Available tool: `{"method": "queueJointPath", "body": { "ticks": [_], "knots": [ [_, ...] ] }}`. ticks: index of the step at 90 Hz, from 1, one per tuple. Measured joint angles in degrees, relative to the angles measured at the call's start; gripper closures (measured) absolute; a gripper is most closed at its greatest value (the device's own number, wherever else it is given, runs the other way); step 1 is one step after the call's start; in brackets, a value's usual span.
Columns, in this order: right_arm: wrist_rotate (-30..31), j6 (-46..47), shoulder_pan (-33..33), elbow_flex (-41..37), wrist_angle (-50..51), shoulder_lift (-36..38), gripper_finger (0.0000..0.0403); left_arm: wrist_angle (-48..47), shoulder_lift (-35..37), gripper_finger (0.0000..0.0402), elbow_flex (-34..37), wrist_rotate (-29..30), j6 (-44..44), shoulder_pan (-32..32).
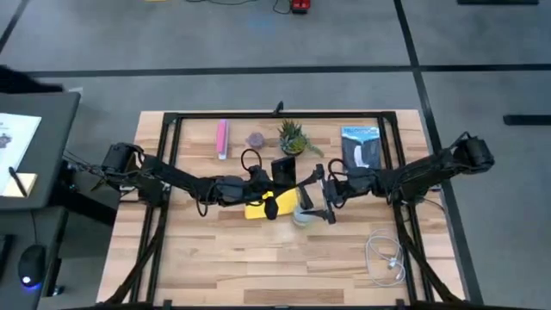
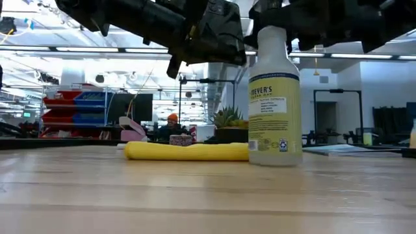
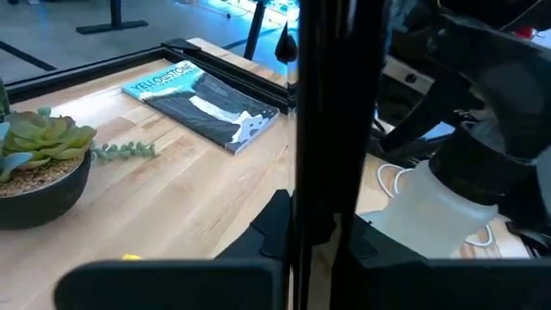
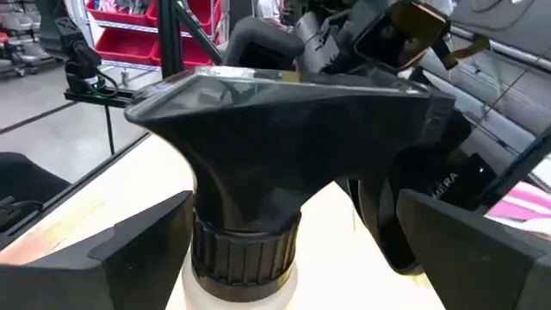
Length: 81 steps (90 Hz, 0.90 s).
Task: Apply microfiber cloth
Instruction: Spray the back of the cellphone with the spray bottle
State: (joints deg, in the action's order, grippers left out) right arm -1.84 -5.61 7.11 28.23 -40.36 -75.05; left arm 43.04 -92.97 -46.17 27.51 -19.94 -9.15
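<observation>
The yellow microfiber cloth [image 1: 261,207] [image 2: 185,151] lies bunched on the table's middle. Just right of it, a spray bottle [image 2: 275,110] [image 1: 303,218] stands upright on its base. My right gripper [image 4: 293,254] [image 1: 312,203] is open, and its fingers stand on either side of the bottle's black spray head [image 4: 275,120]. Whether they touch it I cannot tell. My left gripper [image 3: 336,267] [image 1: 269,181] hovers above the cloth, shut on a black phone [image 1: 284,170] [image 3: 331,129]. My left gripper pinches the black phone between its two fingers, one on each flat face [image 3: 331,232]. The wrist view shows the phone edge-on, standing up past the fingers. It is lifted clear of the table and the cloth.
Along the far side lie a pink bar [image 1: 222,138], a small purple object [image 1: 256,139], a potted succulent [image 1: 293,138] and a book [image 1: 362,148]. A white cable [image 1: 387,258] lies at the near right. A black frame [image 1: 172,120] borders the tabletop.
</observation>
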Motion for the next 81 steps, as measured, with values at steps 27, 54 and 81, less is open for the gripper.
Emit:
{"method": "queueJointPath", "body": {
  "ticks": [27,54,81],
  "knots": [
    [-1.3,0.2,1.6,0.0,0.0,0.0,0.0023,0.1,0.0,0.0391,0.0,0.0,-0.6,0.0],
    [-2.5,0.2,1.7,0.0,0.0,0.0,0.0023,-0.3,0.0,0.0391,0.0,2.5,-2.7,0.0],
    [-3.1,0.6,1.7,0.0,0.0,0.0,0.0023,-1.4,0.0,0.0391,0.0,3.2,-3.3,0.2]
  ]
}}
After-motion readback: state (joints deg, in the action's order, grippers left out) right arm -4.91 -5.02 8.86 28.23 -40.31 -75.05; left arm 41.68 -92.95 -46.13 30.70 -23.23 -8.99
